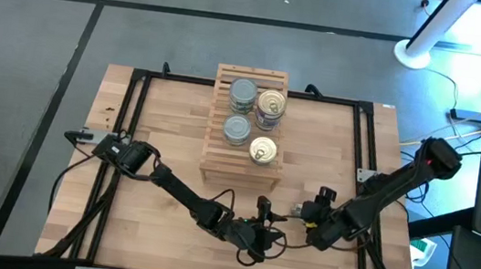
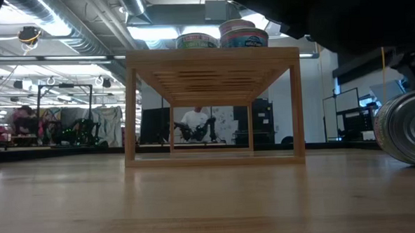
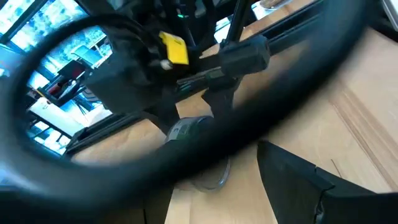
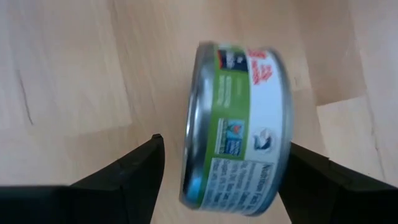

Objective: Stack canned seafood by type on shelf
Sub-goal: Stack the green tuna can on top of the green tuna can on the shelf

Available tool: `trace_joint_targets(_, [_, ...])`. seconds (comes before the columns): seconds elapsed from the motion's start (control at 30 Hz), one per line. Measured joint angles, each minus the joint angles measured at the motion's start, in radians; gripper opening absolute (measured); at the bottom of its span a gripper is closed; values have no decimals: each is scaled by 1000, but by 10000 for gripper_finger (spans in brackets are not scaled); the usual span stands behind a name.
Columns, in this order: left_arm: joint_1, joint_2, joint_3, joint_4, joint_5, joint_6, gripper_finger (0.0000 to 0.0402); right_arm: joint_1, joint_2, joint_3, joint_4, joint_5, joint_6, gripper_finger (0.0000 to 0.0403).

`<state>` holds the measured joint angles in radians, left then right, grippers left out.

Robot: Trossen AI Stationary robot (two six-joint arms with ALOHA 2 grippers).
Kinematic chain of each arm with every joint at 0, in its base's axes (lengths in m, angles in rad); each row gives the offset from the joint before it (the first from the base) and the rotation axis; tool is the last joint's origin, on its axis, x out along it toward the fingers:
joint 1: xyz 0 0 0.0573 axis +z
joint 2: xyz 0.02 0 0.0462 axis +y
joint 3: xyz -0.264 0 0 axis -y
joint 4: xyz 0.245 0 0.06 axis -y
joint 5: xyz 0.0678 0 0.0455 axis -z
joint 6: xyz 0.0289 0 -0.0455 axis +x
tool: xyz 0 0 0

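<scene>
A grey floor (image 1: 33, 26) with dark seams surrounds the wooden tabletop (image 1: 155, 234). A white pole base (image 1: 413, 53) stands on it. Overhead, ceiling ducts (image 2: 63, 17) and bright strip lights (image 2: 155, 33); a person (image 2: 192, 121) sits far behind.

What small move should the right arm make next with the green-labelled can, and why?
Probably close the right end effector on the green-labelled can. The wrist view shows the can on its edge between the two open fingers, not yet clamped. The shelf already carries four cans, so this one likely goes there after a firm grasp.
</scene>
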<state>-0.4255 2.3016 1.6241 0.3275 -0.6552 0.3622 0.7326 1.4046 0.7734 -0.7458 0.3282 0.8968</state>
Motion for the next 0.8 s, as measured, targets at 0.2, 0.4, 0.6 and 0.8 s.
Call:
trace_joint_targets(0.2, [0, 0, 0, 0, 0, 2, 217, 0, 35, 0, -3, -6, 21, 275])
trace_joint_targets(0.4, [0, 0, 0, 0, 0, 3, 217, 0, 40, 0, -3, -6, 23, 223])
trace_joint_targets(0.6, [0, 0, 0, -2, 0, 11, 217, 0, 40, 0, 9, -6, 23, 135])
trace_joint_targets(0.8, [-3, -6, 0, -22, -3, 12, 217, 0, 40, -1, 113, -8, 22, 135])
